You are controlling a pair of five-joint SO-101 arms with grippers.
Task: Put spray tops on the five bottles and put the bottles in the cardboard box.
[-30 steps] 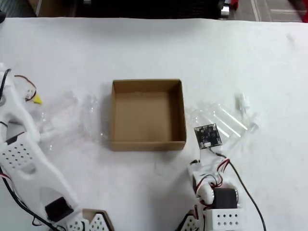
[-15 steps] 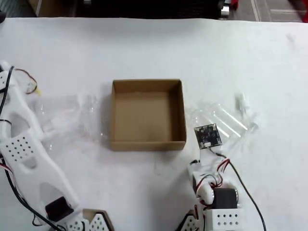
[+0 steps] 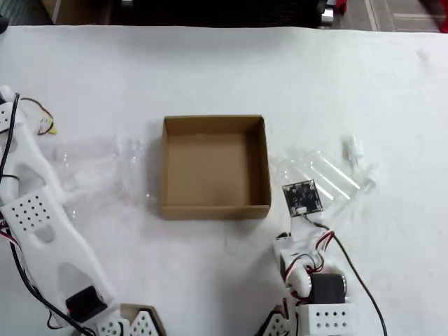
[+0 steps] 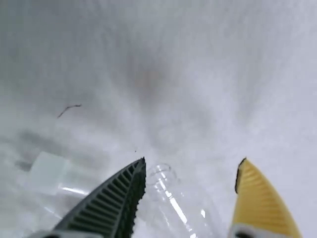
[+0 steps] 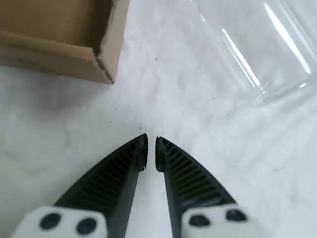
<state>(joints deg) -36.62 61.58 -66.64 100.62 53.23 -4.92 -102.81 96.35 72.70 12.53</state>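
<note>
L gripper (image 4: 192, 160) fingers (image 4: 124, 198) apart over clear bottle (image 4: 183, 210), prob. uncapped; cardboard box (image 3: 213, 210) plain.

No text, label, number or sign could be read in any view. The cardboard box (image 3: 213, 168) in the middle of the high view had plain brown walls. The marks on the small black circuit board (image 3: 301, 197) just right of it were too small to make out.
</note>
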